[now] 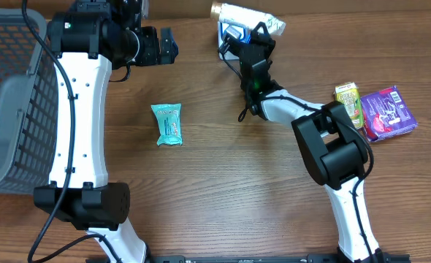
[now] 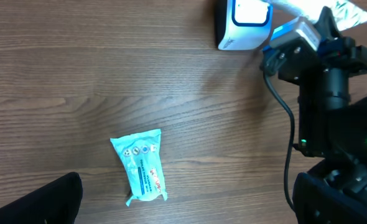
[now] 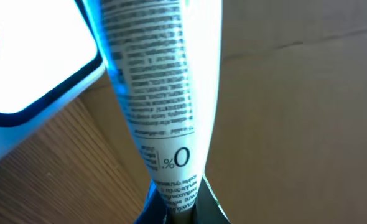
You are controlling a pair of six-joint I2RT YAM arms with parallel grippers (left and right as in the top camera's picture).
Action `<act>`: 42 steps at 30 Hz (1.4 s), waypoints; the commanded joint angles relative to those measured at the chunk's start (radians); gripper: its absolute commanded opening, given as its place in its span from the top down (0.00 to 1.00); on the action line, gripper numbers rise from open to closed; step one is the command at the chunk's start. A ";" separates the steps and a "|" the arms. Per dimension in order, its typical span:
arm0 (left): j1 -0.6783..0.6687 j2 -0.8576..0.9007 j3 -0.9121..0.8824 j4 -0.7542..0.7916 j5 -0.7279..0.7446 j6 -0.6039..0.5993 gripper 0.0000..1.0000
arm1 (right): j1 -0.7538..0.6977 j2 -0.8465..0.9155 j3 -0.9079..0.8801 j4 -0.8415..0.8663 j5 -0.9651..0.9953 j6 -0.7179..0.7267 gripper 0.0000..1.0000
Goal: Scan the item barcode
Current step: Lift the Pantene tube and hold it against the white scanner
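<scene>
From overhead, the right gripper [image 1: 255, 29] is closed on one end of the white tube [image 1: 248, 14] at the far edge of the bench [image 1: 223, 190], just beside the scanner [image 1: 228, 33]. The left gripper [image 1: 169, 45] is wide open, holds nothing and stands well apart. The grey basket [image 1: 4, 109] shows nothing inside its visible part. In the left wrist view the tube [image 2: 351, 11] lies right of the scanner [image 2: 242, 22]. In the right wrist view its long axis runs straight away from the gripper [image 3: 174, 208], with the lit scanner [image 3: 28, 56] to its left. This face shows print but probably no barcode, so a turn seems needed.
</scene>
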 commanded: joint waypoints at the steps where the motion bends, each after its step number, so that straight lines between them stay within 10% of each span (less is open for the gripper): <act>1: -0.006 -0.003 0.012 0.001 0.005 0.014 0.00 | 0.005 -0.004 0.028 0.046 -0.006 0.011 0.96; 42: -0.006 -0.003 0.012 0.001 0.005 0.015 0.00 | -0.056 0.098 0.235 -0.066 -0.104 0.078 0.96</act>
